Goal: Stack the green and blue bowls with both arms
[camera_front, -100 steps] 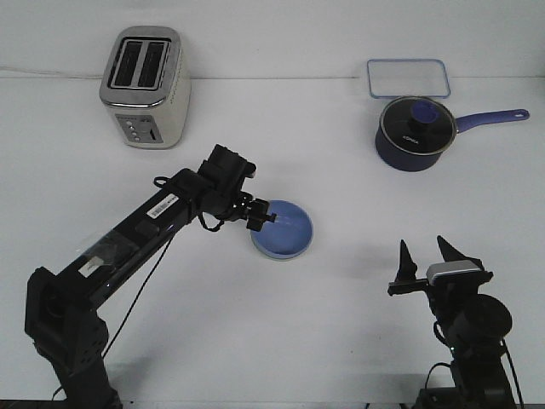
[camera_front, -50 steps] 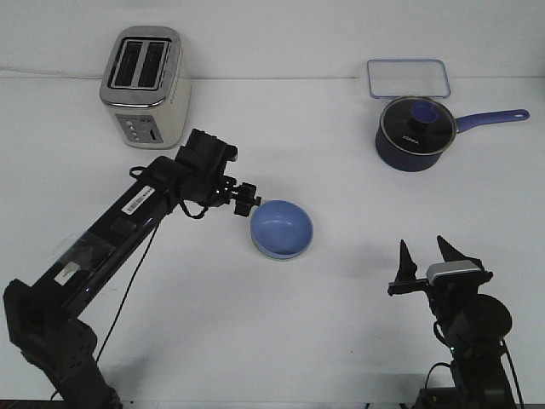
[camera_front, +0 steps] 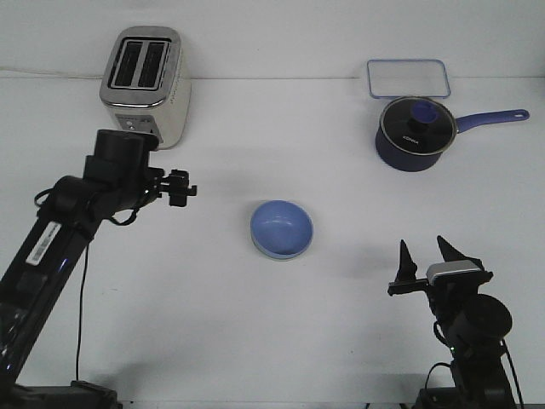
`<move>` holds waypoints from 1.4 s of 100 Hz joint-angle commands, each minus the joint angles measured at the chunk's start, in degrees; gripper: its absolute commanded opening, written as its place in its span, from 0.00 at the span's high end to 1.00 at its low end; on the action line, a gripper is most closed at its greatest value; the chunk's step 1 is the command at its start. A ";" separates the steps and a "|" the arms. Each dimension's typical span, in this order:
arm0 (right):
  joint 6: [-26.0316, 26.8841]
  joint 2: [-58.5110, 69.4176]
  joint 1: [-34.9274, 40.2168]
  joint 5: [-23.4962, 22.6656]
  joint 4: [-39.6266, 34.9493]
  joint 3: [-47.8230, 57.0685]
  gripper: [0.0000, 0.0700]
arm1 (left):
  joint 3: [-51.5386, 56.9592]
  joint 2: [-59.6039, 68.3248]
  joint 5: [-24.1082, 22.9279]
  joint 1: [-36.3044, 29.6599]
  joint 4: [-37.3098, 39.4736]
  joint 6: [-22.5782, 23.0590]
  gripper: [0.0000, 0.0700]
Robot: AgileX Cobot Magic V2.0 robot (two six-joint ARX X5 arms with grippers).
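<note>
A broad white tabletop point(camera_front: 255, 341) fills the front view. The black jointed left arm point(camera_front: 64, 230) rises from the near left corner and reaches toward the middle, its pincer gripper point(camera_front: 189, 189) hanging over bare table just in front of the toaster, well apart from the bowls; its fingers are too small and dark to show whether they are parted or closed, and nothing is seen between them. The black right arm point(camera_front: 468, 324) sits low at the near right, its gripper point(camera_front: 426, 257) pointing about level toward the back of the table with the two fingers spread apart and holding nothing. A brushed-metal two-slot toaster point(camera_front: 145, 85) stands at the far left. At the far right is a dark blue saucepan with a glass lid and a long blue handle point(camera_front: 415, 134), and just behind it lies a clear rectangular container with a blue rim point(camera_front: 408, 78). Near the table's middle the glossy periwinkle blue bowl point(camera_front: 282, 227) sits upright, nested in a paler bowl point(camera_front: 277, 254) of which only a thin rim shows beneath its near edge; that rim's colour is hard to tell.
</note>
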 commanded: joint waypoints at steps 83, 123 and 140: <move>0.57 0.22 0.04 0.20 0.52 0.35 0.30 | -56.72 -46.95 -0.17 8.48 41.72 1.95 0.45; 0.55 0.22 0.04 0.22 0.59 0.35 0.30 | -60.41 -46.31 -0.17 8.48 47.74 -0.57 0.45; 0.57 0.22 0.04 0.22 0.59 0.35 0.30 | -60.41 -46.31 -0.15 8.48 47.71 -0.59 0.46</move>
